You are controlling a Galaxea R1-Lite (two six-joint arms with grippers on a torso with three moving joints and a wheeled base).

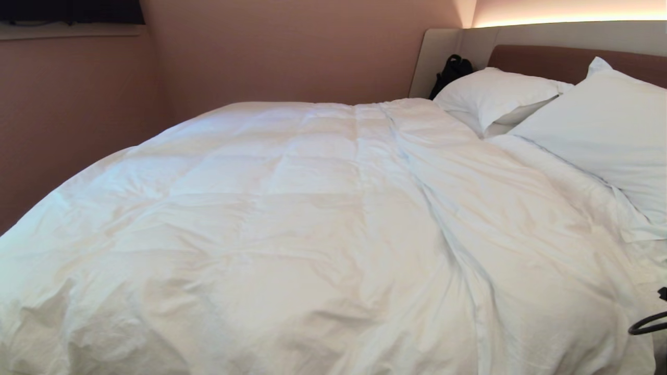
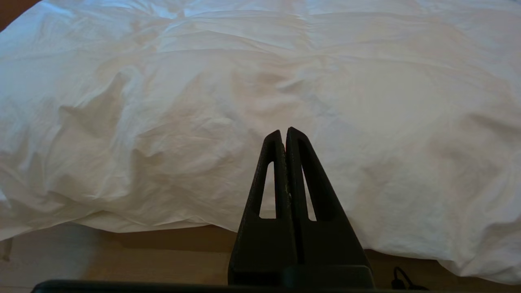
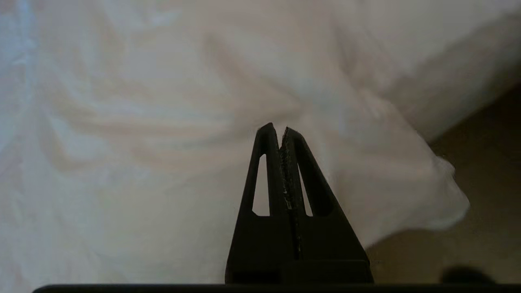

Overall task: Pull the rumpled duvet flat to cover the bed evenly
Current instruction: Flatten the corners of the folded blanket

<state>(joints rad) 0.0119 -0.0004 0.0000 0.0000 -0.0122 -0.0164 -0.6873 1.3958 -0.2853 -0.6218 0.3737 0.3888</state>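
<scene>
Both hands [image 2: 283, 132] [image 3: 277, 129] pinched empty — duvet [image 1: 292, 219] beyond

Warm light comes from a glowing strip [image 1: 568, 21] above the headboard [image 1: 563, 62] and tints the wall pink. The duvet [image 1: 312, 219] is evenly lit, its creases shaded softly. Edges bow in the head view. The left wrist view is sharp. The right wrist view is dim and blurred beyond the dark gripper [image 3: 281, 129].
</scene>
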